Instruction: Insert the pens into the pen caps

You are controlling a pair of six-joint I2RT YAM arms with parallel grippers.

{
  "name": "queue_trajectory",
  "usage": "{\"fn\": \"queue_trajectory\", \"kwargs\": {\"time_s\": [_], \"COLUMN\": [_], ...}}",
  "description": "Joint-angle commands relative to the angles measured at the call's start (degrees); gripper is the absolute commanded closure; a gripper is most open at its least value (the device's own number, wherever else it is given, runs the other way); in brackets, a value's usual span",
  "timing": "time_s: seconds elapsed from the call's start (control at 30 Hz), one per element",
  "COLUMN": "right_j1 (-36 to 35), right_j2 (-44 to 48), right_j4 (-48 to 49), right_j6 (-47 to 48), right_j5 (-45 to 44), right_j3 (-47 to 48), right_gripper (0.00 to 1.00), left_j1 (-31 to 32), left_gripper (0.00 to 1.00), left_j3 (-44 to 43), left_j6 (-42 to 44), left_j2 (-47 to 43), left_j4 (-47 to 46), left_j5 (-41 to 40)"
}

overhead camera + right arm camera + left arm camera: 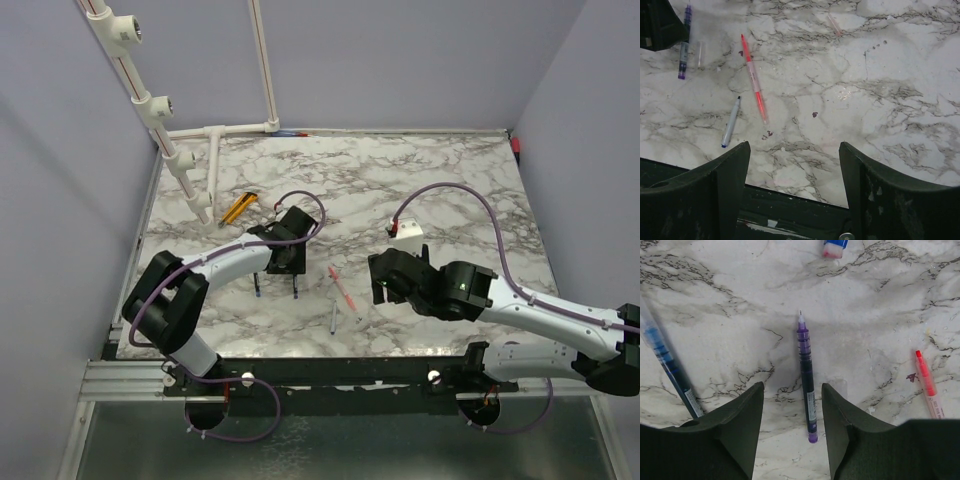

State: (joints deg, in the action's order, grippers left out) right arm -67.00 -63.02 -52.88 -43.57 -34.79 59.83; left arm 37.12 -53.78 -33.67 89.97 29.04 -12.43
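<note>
A dark purple-blue pen point(806, 380) lies on the marble between the jaws of my open left gripper point(792, 387), which hovers low over it without touching. The pen also shows in the top view point(296, 286). A blue pen point(667, 365) lies to its left and a red-pink pen point(929, 385) to its right. A faint clear sleeve point(842, 386) lies beside the dark pen. My right gripper point(794, 147) is open and empty above the table's front edge. Beyond it lie the red-pink pen point(754, 80), a whitish pen with a blue end point(731, 121) and a pale pinkish sleeve point(834, 24).
A yellow-and-black flat tool point(238, 207) lies at the back left near white pipes point(215, 165). A small white box point(407, 235) is part of my right gripper point(380, 280). The black front rail point(790, 215) runs under the right gripper. Purple walls close in the table.
</note>
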Motion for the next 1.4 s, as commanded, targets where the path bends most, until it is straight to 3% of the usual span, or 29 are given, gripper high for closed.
{"fn": "queue_trajectory", "kwargs": {"time_s": [0.0,0.47,0.87,1.37], "right_j1": [0.21,0.21,0.21,0.21], "right_j2": [1.38,1.67,1.53,2.79], "right_j4": [-1.61,-0.79,-0.02,4.85], "right_j6": [-1.32,-1.59,-1.47,0.34], "right_j5": [-0.21,0.53,0.73,5.20], "right_j3": [0.13,-1.17,-1.50,-0.48], "right_gripper": [0.24,0.24,0.24,0.26], "left_j1": [0.72,2.06,2.25,2.26], "left_gripper": [0.49,0.59,1.00,1.00], "left_j3": [0.96,3.53,7.27,6.77], "left_j6": [-1.28,-2.13,-1.47,5.15], "left_j2": [1.48,4.39,2.21,-13.80], "left_j4": [-1.80,-2.84,-3.21,-3.94], "left_j5": [-1.29,-3.56,-4.21,2.39]}}
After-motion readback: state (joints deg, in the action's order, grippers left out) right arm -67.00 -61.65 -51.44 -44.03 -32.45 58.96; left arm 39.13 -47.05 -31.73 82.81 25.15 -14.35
